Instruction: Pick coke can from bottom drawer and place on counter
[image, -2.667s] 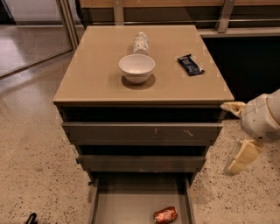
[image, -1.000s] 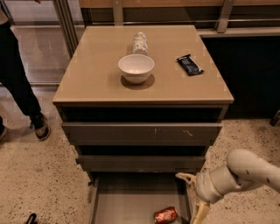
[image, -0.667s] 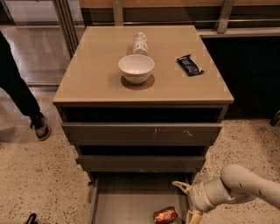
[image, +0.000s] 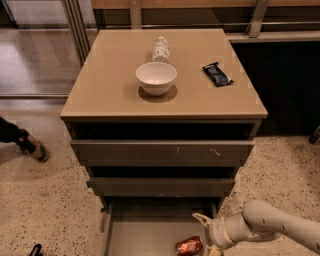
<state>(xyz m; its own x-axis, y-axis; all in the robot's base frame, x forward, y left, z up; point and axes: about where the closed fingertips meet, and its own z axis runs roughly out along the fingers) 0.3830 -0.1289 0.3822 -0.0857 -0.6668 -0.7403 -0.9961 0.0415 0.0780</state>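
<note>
Coke can (image: 189, 246) lies on its side in the bottom drawer (image: 145, 237) toward 5 o'clock, long axis roughly on the 3–9 o'clock line; its markings are unreadable. End effector (image: 205, 234) sits just beside the can at its 3 o'clock, fingers spread, released. Table (image: 110, 90) carries a bowl (image: 156, 77), a pale can (image: 160, 48) at its 12 and a dark packet (image: 217, 74) at its 3.

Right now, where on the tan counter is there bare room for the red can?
Flat tan counter: bare left of the white bowl and along the front edge. Crowded mid-rear: pale patterned can behind the bowl, dark snack packet right. Open gripper is down in the bottom drawer beside the red coke can.
</note>
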